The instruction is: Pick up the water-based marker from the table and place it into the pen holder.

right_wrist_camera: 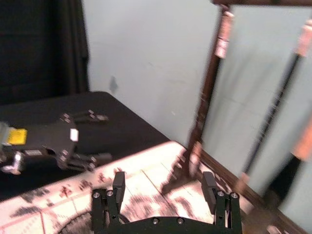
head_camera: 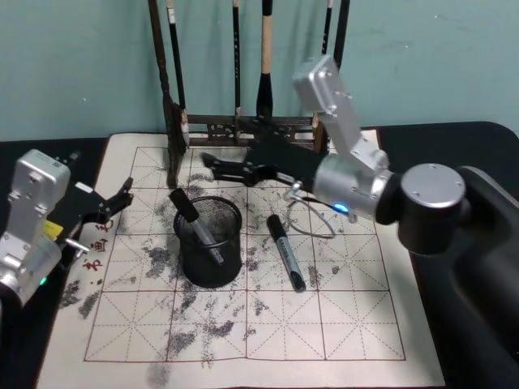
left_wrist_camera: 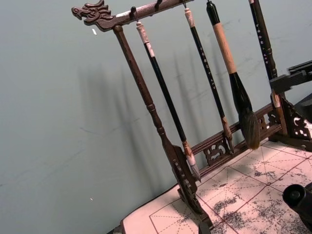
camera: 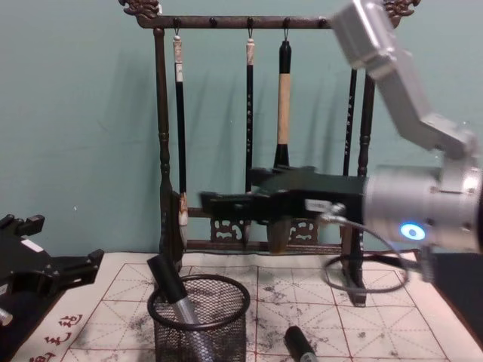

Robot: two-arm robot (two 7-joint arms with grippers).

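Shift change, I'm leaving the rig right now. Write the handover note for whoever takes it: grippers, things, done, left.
Right gripper: open, empty, held above the paper behind the pen holder, in front of the brush rack.
Left gripper: open, empty, at the paper's left edge.
Things: one marker stands tilted in the pen holder; a second marker lies flat on the paper to the holder's right.
Done: one marker is in the holder.
Left: probably to grasp the second marker and drop it into the holder.

Dark wooden brush rack (camera: 160, 151) with hanging brushes (camera: 284, 105) behind ink-stained gridded paper (head_camera: 357, 324)
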